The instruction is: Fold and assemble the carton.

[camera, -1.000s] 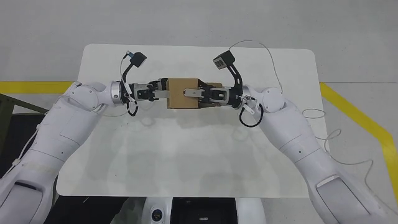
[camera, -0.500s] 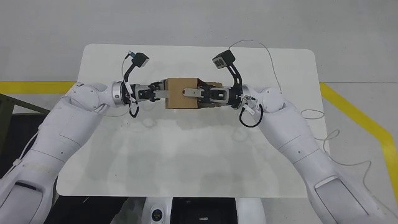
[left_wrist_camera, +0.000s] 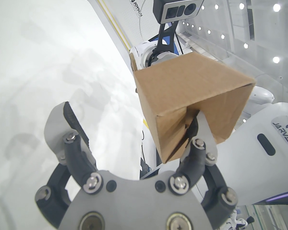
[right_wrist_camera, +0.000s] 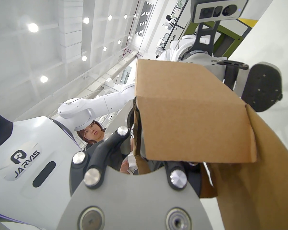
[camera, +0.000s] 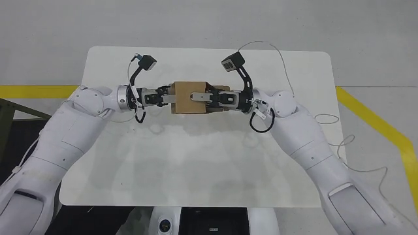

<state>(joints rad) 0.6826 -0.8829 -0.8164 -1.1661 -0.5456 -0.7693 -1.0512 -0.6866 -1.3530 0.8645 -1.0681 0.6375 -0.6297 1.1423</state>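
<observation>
Two hands meet at the carton in the top view. It sits toward 12 o'clock of the desk centre, with the left hand at its 9 o'clock and the right hand at its 3 o'clock. My left wrist view adds detail: the left hand is spread wide, one finger tucked inside the carton's open end, the free finger well clear. My right wrist view shows the right hand clamped on the carton's wall, an unfolded flap just beside it.
</observation>
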